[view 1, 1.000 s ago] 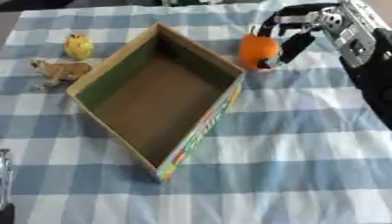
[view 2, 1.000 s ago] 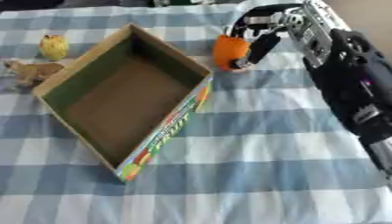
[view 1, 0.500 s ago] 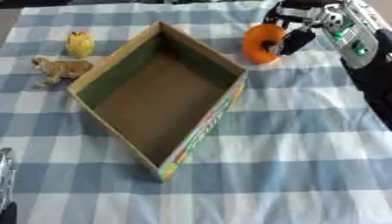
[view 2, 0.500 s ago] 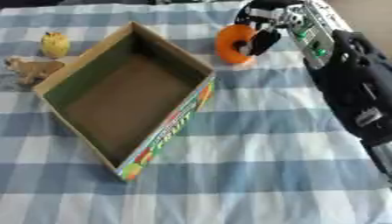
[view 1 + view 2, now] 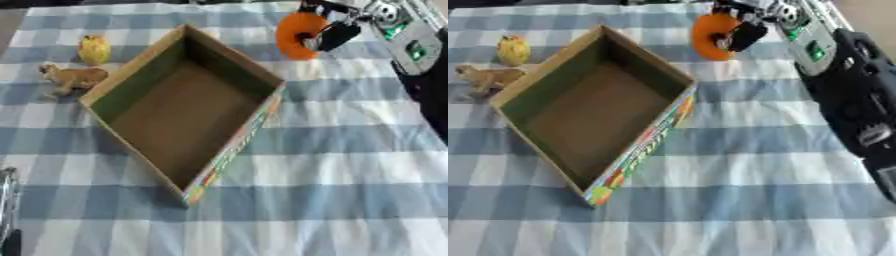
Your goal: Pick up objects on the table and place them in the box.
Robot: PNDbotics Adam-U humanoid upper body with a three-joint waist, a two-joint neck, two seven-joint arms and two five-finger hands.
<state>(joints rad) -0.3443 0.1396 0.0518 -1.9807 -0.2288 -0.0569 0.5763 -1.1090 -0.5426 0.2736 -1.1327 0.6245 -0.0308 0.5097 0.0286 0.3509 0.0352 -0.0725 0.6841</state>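
Blue-and-white checked cloth covers the table (image 5: 350, 165). Orange object (image 5: 296, 29), rounded, is held off the cloth in the right hand (image 5: 337, 31), whose fingers curl round it, just beyond the box's far right corner. Open cardboard box (image 5: 188, 107) lies toward the robot and to the left of that hand, its long axis running diagonally. Yellow toy (image 5: 94, 49) and tan animal figure (image 5: 72, 77) rest left of the box. Left hand is partly in view.
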